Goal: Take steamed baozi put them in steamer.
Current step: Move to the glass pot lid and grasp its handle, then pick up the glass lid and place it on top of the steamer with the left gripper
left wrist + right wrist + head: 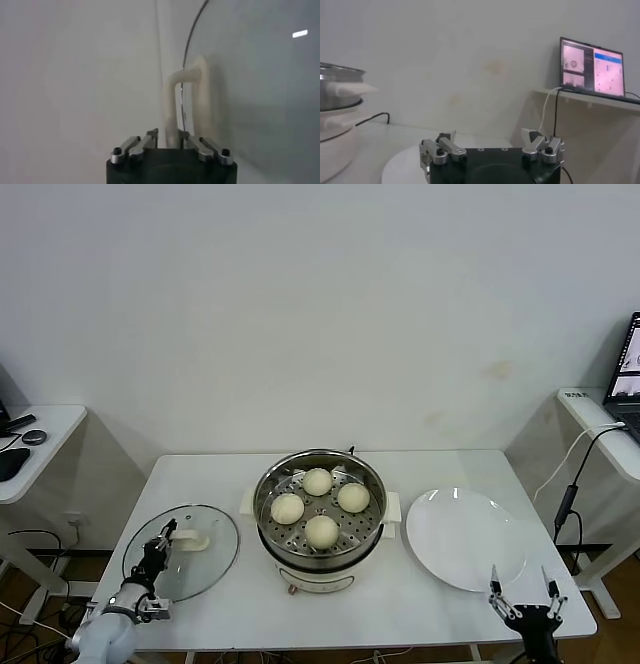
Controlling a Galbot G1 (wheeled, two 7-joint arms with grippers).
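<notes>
The steamer [262, 519] stands mid-table, a shiny steel pot on a cream base; its side shows in the right wrist view [337, 85]. Several cream-white baozi lie on its perforated tray, such as one at the back [318, 481] and one at the front [322, 530]. To its left the glass lid [212, 559] lies flat on the table. My left gripper [165, 536] is shut on the lid's white handle [193, 540]; the left wrist view shows the handle [172, 100] pinched between the jaws of the left gripper [168, 134]. My right gripper [520, 576] hangs open and empty at the table's front right.
A flat white plate [465, 534] lies right of the steamer, just beyond the right gripper [490, 135]. Side desks flank the table; the right one carries a laptop [592, 67] with a cable hanging down. A black cord runs behind the steamer.
</notes>
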